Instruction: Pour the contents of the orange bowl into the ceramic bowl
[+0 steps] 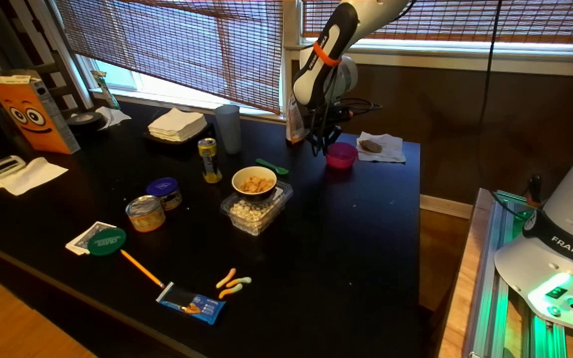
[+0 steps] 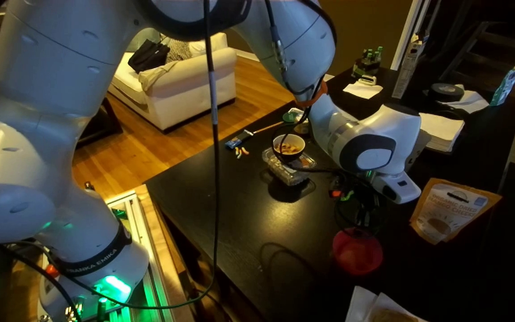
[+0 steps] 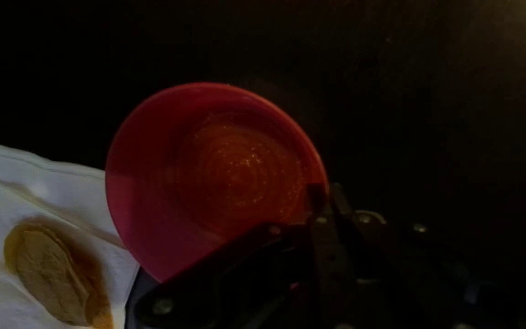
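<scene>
The orange bowl [image 3: 146,183] looks pinkish-red and shows in both exterior views [image 1: 341,157] [image 2: 351,256]. It is at the table's end beside a napkin; I cannot tell whether it touches the table. Small bright specks show on its bottom. My gripper [image 3: 328,194] is shut on its rim, one finger inside the wall and one outside. The gripper also shows in both exterior views [image 1: 326,148] [image 2: 361,222], dark and partly hidden by cables. The ceramic bowl [image 1: 241,174] is cream inside with a dark outside and holds tan chips. It shows too in an exterior view [image 2: 289,137].
The ceramic bowl appears to rest on a clear plastic container [image 1: 254,226] of pale pieces. A green spoon [image 1: 272,166], a yellow can [image 1: 209,160] and a blue-grey cup [image 1: 228,129] stand near it. A napkin [image 3: 53,183] with a brown patty and a snack bag [image 2: 452,210] flank the orange bowl.
</scene>
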Tool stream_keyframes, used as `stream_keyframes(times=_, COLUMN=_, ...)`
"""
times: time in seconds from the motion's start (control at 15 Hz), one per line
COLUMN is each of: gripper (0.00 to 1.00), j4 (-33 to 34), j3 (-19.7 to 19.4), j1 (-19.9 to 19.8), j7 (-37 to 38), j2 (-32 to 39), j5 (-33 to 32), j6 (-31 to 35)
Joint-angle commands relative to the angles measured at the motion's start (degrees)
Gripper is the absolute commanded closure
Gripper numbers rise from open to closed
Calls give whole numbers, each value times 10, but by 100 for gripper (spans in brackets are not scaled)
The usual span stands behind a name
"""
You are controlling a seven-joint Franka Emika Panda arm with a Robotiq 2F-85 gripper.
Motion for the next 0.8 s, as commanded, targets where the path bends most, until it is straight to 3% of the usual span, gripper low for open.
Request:
stream_keyframes(times=0.0, gripper=99, j4=0, j3=10, j1=-13, j7=-38, j2=12, j5=12, j6=13)
stream_keyframes(times=0.07, gripper=99, j4=3, j3=15, j1=-18, j7=-52, j2=13, j5=16, j6=6)
stream_keyframes(times=0.13, gripper=74, j4=2, j3=18, j1=-19, j7=-62, j2=10, j5=19, j6=2)
stream_keyframes(times=0.27, gripper=66, j4=-3, j3=15, j1=-14, j7=-69, j2=-3, j5=17, j6=-5)
stream_keyframes(times=0.6, gripper=29, j4=-33, j3=-1, j1=11, j7=-46, j2=-65, j5=2, j6=-62)
stream_keyframes(times=0.73, gripper=17, j4=-65, j3=14, j1=12, j7=-74, j2=-112, j5=5, j6=-33)
